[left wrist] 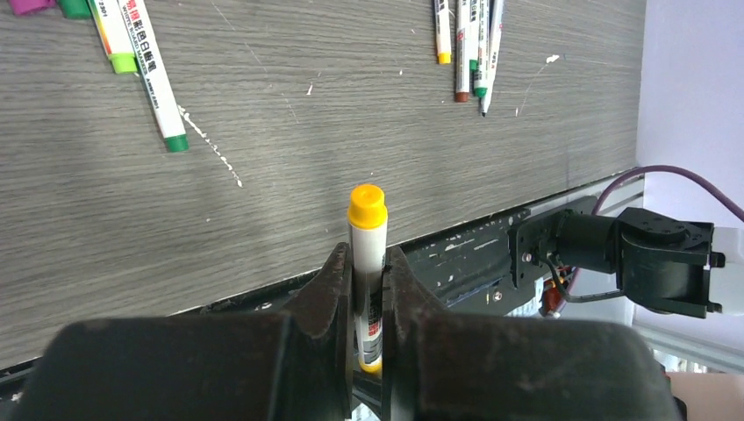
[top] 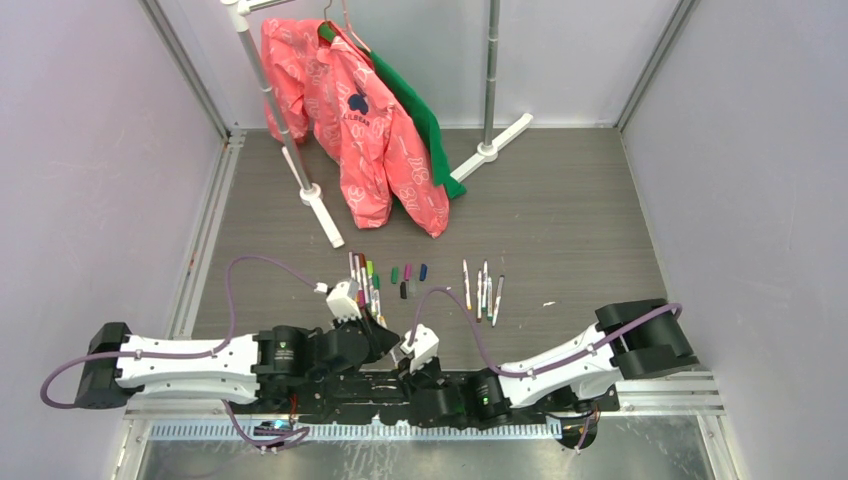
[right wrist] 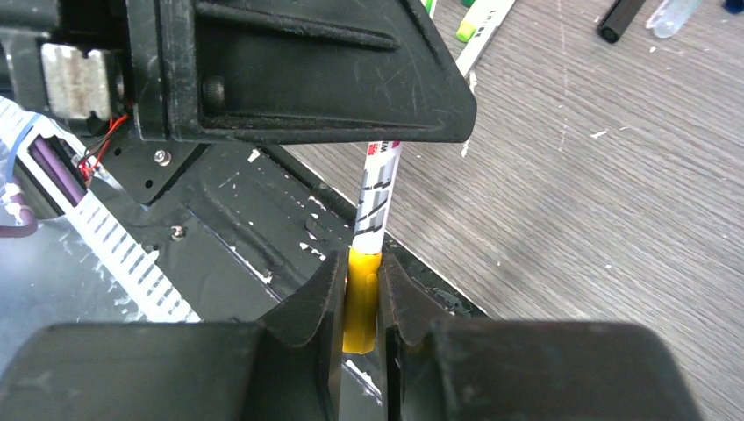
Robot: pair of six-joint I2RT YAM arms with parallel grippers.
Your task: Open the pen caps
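My left gripper (left wrist: 367,254) is shut on the white barrel of a yellow marker pen (left wrist: 368,241), whose yellow tail end (left wrist: 367,206) sticks out past the fingertips. My right gripper (right wrist: 361,263) is shut on this pen's yellow pen cap (right wrist: 361,303), and the barrel (right wrist: 377,193) runs from it up into the left gripper (right wrist: 307,70). In the top view the two grippers meet over the table's near edge (top: 397,350). On the table lie several capped pens (top: 365,275), loose pen caps (top: 408,273) and a row of uncapped pens (top: 485,290).
A clothes rack with a pink jacket (top: 370,130) and a green garment (top: 425,120) stands at the back, its feet (top: 322,210) on the table. A black mounting rail (right wrist: 237,219) runs along the near edge. A black cap (right wrist: 621,19) and a clear one (right wrist: 671,16) lie nearby.
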